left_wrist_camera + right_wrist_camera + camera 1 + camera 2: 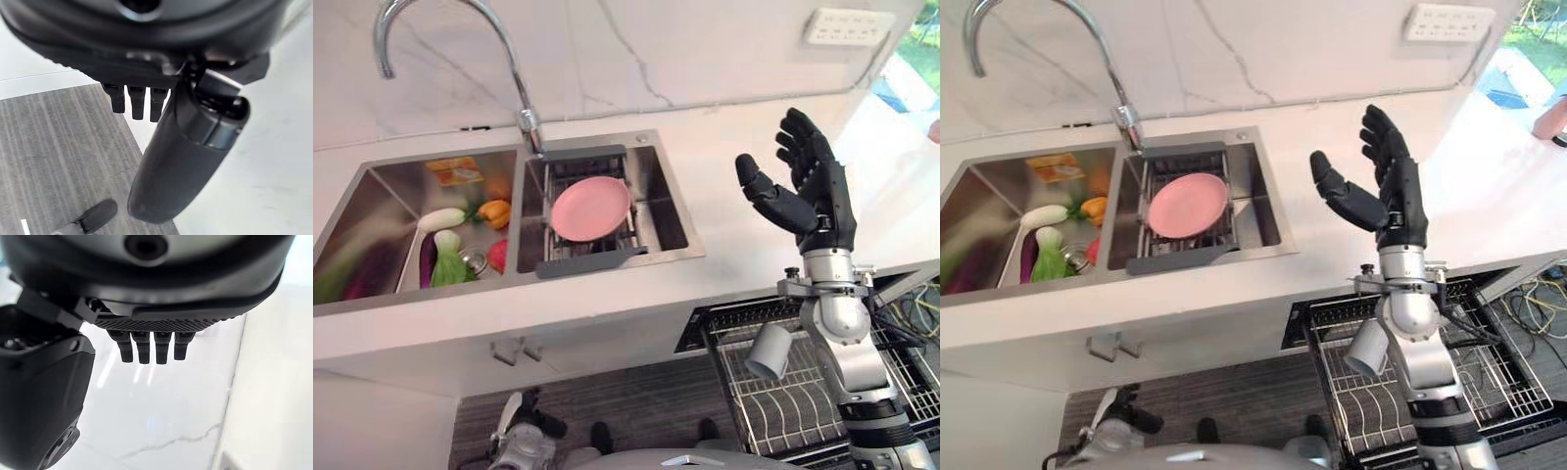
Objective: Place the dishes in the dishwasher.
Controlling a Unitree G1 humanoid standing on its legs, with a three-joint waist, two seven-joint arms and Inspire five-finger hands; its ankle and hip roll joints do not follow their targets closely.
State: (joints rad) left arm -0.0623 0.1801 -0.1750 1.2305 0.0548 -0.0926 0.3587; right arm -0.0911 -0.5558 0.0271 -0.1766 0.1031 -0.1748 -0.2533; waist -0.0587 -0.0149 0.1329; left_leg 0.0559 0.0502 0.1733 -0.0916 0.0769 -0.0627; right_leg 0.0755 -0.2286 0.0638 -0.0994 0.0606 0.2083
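A pink plate [591, 207] lies on a dark drying rack [590, 257] inside the right basin of the steel sink [669, 211]. My right hand [818, 191] is raised above the white counter, to the right of the sink, open with straight fingers [149, 347] and the thumb spread, holding nothing. The dishwasher's pulled-out wire rack [808, 392] sits below the counter edge at the lower right, under my right arm. My left hand [524, 431] hangs low near the floor by the cabinet; its fingers [137, 100] are straight and hold nothing.
The left basin holds vegetables [460, 240]: a white radish, greens, an orange pepper, a purple one. A tall curved tap [514, 73] stands behind the sink. A wall socket [847, 26] is at the back right. Grey striped floor [58, 161] lies below.
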